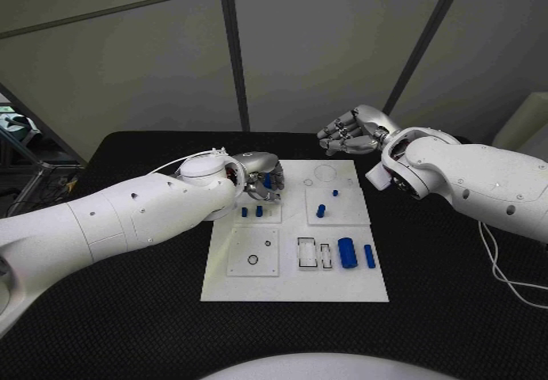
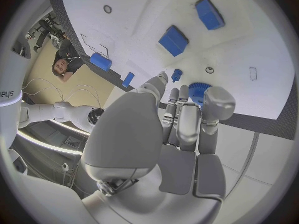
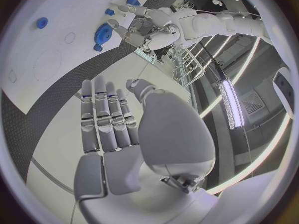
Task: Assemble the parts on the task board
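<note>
Black table (image 1: 137,317) — grey wall panels (image 1: 137,71) behind it, white cable (image 1: 503,273) lying at the table's right edge

Head camera looks down; wrist cameras share the task board (image 1: 294,273).

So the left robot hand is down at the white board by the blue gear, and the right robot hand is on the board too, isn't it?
Not quite. In the head view the right robot hand is raised beyond the task board's far edge, holding nothing. The left robot hand is indeed at the board by the blue gear.

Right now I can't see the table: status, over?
Left robot hand over the task board, fingers at the blue gear, grip unclear. Right robot hand raised behind the board, holding nothing. Nothing in the way.
</note>
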`<state>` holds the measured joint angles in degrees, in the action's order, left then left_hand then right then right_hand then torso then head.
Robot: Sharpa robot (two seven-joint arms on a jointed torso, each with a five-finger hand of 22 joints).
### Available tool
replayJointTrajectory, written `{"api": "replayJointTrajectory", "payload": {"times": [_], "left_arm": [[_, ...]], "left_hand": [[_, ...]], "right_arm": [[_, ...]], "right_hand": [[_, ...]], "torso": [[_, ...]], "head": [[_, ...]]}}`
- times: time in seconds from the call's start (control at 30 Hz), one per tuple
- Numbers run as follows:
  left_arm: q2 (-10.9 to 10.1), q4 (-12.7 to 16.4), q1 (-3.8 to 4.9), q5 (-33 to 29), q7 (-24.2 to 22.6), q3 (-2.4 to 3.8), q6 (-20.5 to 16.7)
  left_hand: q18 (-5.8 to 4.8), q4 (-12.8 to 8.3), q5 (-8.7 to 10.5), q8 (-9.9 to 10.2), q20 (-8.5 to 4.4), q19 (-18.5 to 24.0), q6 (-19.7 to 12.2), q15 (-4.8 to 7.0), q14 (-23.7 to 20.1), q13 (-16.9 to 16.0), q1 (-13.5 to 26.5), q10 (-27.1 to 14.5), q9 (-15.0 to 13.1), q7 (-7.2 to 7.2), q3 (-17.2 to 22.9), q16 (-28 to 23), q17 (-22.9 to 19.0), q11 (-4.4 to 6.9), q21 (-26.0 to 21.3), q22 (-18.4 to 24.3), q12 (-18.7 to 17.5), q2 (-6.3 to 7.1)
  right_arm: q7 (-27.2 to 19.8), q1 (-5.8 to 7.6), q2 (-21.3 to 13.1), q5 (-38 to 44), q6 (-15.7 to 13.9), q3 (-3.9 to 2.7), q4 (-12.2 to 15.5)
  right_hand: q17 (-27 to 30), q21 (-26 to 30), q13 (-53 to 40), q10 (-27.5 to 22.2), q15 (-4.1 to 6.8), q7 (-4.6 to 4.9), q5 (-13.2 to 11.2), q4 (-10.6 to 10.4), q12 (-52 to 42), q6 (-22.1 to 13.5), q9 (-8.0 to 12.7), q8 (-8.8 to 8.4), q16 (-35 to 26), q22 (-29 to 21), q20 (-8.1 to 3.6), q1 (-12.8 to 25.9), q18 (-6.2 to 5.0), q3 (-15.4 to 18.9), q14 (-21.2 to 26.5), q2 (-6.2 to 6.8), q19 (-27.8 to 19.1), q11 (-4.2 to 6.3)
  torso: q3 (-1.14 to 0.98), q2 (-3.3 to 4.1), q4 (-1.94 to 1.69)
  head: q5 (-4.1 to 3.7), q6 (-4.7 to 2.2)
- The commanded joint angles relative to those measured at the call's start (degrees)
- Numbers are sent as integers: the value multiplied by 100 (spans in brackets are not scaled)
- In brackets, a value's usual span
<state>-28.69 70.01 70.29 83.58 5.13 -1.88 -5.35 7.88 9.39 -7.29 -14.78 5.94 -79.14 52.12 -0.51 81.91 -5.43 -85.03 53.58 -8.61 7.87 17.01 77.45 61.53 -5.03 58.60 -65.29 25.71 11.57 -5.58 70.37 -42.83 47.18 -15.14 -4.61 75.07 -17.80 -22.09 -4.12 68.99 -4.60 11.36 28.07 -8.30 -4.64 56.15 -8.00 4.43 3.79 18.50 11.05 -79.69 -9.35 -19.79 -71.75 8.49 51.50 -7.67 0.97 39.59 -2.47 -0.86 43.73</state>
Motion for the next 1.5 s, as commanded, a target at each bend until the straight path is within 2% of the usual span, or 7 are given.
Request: {"api": "replayJointTrajectory", "payload": {"times": [0.03, 0.77, 1.5], "left_arm": [[30, -31, 3, 121, 54, 2, 198], [151, -240, -11, 142, 146, 2, 250], [203, -281, -24, 141, 155, 2, 371]], "left_hand": [[-132, -25, -7, 32, 0, -44, 58, 2, 42, 14, 33, 28, 17, 8, 50, 29, 2, -12, 43, -25, -42, -57], [-184, -156, -14, 117, -42, -153, 222, 50, 107, 93, -102, 302, 106, 1, 340, 68, -1, 41, 330, -286, -133, -205], [-203, -173, -5, 226, -46, -189, 177, 51, 117, 132, -23, 347, 171, 20, 396, 67, -44, 34, 420, -371, -227, -126]], "right_arm": [[-44, 10, 11, 13, 28, -3, 5], [-42, 10, 50, 13, 42, -3, -14], [-40, 10, 48, 13, 47, -3, -7]], "right_hand": [[5, 23, 6, -6, -14, 22, -20, -11, -23, 12, -2, -5, -9, -5, 26, 36, -100, -17, 42, -7, 7, 19], [7, 27, 8, -10, -16, 24, -18, -13, -21, 6, -1, -10, -9, -7, 27, 43, -100, -19, 43, -8, 7, 16], [7, 27, 8, -10, -16, 24, -18, -13, -21, 6, -1, -10, -9, -7, 27, 43, -100, -19, 43, -8, 7, 16]], "torso": [[0, -7, 0], [5, -7, -3], [4, -9, -4]], "head": [[11, 9], [28, 41], [25, 68]]}}
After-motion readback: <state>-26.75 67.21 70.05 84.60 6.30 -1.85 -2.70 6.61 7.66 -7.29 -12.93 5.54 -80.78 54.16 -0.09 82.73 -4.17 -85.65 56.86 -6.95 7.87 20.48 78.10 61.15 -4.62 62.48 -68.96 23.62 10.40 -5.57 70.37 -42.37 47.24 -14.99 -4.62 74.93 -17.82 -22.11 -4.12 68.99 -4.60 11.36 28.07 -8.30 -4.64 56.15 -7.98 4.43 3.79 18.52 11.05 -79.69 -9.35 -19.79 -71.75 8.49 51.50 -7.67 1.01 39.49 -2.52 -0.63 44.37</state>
